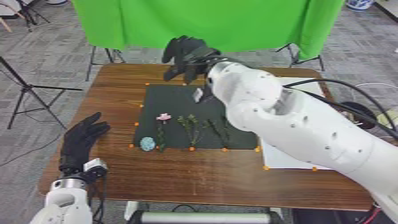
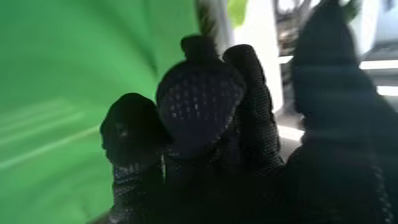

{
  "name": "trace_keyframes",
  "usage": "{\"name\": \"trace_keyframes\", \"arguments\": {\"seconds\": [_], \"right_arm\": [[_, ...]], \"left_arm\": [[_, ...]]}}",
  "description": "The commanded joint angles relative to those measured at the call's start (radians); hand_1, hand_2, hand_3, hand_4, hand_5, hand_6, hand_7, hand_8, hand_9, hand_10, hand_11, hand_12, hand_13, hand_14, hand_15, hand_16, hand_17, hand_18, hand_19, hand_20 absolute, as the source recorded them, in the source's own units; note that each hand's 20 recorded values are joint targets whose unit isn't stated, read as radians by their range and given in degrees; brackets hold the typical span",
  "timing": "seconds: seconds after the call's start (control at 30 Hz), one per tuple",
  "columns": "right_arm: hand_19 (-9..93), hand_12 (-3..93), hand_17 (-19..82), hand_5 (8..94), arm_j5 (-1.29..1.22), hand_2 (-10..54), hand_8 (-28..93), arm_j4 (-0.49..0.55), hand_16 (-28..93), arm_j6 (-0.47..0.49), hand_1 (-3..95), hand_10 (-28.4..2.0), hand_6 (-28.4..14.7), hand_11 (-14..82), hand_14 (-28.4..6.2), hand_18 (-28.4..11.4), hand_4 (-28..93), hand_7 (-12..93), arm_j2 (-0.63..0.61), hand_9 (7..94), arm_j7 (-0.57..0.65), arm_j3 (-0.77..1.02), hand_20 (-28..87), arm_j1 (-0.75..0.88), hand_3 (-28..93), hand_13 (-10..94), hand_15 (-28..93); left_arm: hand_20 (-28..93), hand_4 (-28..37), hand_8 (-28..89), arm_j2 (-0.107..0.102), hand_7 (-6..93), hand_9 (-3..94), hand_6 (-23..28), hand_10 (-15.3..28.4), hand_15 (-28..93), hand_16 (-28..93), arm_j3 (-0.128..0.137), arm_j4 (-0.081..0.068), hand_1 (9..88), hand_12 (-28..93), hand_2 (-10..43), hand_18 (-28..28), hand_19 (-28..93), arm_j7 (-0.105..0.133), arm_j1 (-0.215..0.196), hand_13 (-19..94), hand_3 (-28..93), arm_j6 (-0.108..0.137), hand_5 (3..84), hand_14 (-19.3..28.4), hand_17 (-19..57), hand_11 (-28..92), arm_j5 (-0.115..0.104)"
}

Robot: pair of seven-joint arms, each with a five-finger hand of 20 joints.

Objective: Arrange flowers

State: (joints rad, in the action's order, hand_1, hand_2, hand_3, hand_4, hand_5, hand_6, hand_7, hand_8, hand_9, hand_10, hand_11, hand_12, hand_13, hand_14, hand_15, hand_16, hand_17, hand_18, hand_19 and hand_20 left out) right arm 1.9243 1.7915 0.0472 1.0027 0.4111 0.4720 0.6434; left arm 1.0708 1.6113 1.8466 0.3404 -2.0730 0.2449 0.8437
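Because the right hand point(image 1: 187, 59) is up past the far edge of the dark mat point(image 1: 182, 94), with its fingers loosely spread and nothing in them, the step in hand looks like coming back for the next stem; the flowers lie on the near half of that mat, so the arm would have to draw back and then go down.

The pink flower point(image 1: 163, 117) lies toward the left side with its stem pointing at the near edge; the light blue flower point(image 1: 147, 144) sits by the near left corner; the green sprigs point(image 1: 193, 128) lie to the right of the pink one, close to each other. The white paper point(image 1: 282, 155) is to the right of the mat, partly under the arm.

To do this well, the hand should come down from above, thumb on one side of a single stem and fingers on the other; it should pinch below the bloom, since petals would likely crush; it should lift straight up before moving sideways, as leafy sprigs may catch on their neighbours; a low forearm could sweep the row out of line.

The left hand point(image 1: 82, 141) is held open above the left of the table point(image 1: 160, 177), fingers straight, apart from the mat; it is best left there, out of the way.
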Motion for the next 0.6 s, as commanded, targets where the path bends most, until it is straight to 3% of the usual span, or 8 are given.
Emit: {"name": "trace_keyframes", "arguments": {"seconds": [0.03,0.23,0.27,0.4,0.6], "right_arm": [[93,15.2,58,52.7,0.001,-9.5,-9,0.077,29,0.021,29.3,-15.9,2.4,7.5,-3.6,-13.9,-15,11,-0.375,57.5,0.088,0.297,47,0.142,68,87,56],[93,14.8,57,49.4,0.018,-9.5,-8,0.079,28,0.045,26.1,-17.0,1.6,6.9,-4.4,-14.9,-15,10,-0.507,54.4,0.126,0.468,45,0.334,66,85,56],[93,14.7,57,49.3,0.023,-9.5,-8,0.086,28,0.064,25.8,-17.1,1.6,6.8,-4.5,-15.0,-15,9,-0.524,54.0,0.142,0.520,45,0.390,66,85,56],[93,14.4,55,48.5,0.015,-9.5,-7,0.072,28,0.118,25.1,-17.2,1.6,6.5,-5.6,-16.0,-15,9,-0.548,52.3,0.175,0.670,45,0.568,66,84,56],[93,14.4,54,47.9,0.008,-9.5,-7,0.003,27,0.141,25.0,-17.3,1.4,6.6,-6.1,-16.4,-15,9,-0.538,51.8,0.215,0.710,44,0.661,65,83,57]], "left_arm": [[19,-28.3,-8,0.012,15.2,51.8,1.4,13.5,24,-2,-0.001,0.004,17.2,13,-4.8,11.2,4,-0.010,-0.026,43,76,0.005,49.2,16.6,11.5,22,0.009],[19,-28.3,-8,0.018,15.3,51.8,1.4,13.6,24,-2,-0.002,0.010,17.2,13,-4.8,11.2,4,-0.006,-0.034,43,76,0.007,49.2,16.6,11.5,21,0.010],[19,-28.3,-8,0.016,15.3,51.8,1.4,13.6,24,-2,-0.007,0.002,17.2,13,-4.7,11.2,4,-0.007,-0.022,43,76,0.002,49.2,16.6,11.5,21,0.010],[19,-28.3,-8,0.021,15.3,51.8,1.4,13.5,24,-2,-0.001,0.008,17.2,13,-4.8,11.2,4,-0.007,-0.037,43,76,0.008,49.2,16.7,11.5,21,0.009],[19,-28.3,-8,0.028,15.2,51.8,1.4,13.5,24,-2,-0.004,0.010,17.2,13,-4.7,11.2,4,-0.003,-0.041,43,76,0.006,49.2,16.7,11.5,21,0.010]]}}
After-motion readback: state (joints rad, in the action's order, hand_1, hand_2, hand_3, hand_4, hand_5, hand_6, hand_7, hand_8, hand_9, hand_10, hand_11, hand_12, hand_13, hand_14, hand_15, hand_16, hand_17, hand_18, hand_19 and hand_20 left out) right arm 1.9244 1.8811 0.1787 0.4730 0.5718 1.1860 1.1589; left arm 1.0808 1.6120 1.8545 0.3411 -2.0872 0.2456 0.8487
